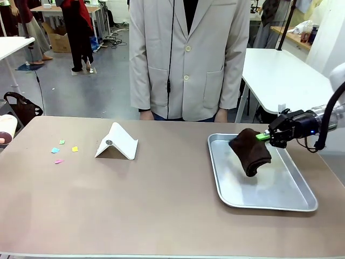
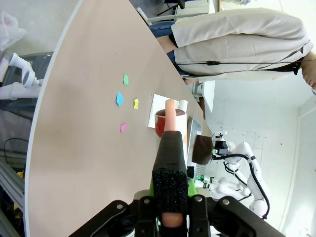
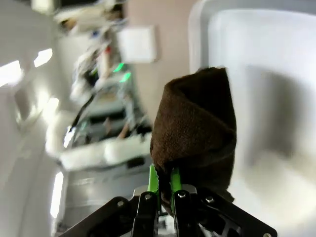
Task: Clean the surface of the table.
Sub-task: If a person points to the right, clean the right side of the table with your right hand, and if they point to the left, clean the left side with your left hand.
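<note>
The taupe-brown table (image 1: 161,205) spans the front view. Small coloured paper scraps (image 1: 59,150) (image 2: 123,101) lie scattered on its left part. My right gripper (image 1: 262,136) (image 3: 164,177) is shut on a dark brown cloth (image 1: 249,151) (image 3: 195,123) that hangs over the silver tray (image 1: 280,199) (image 3: 276,49); I cannot tell whether its lower end touches the tray. My left gripper (image 2: 170,197) is shut on a tool with a peach handle and black foam grip (image 2: 170,158), held off the table's left end. The tool's pale head (image 1: 6,129) pokes in at the left edge.
A white folded wedge (image 1: 117,142) (image 2: 160,109) stands on the table between the scraps and the tray. A person in a beige jacket (image 1: 183,59) stands at the far edge, with both hands (image 1: 145,114) at the table's rim. A white table (image 1: 285,75) stands behind on the right.
</note>
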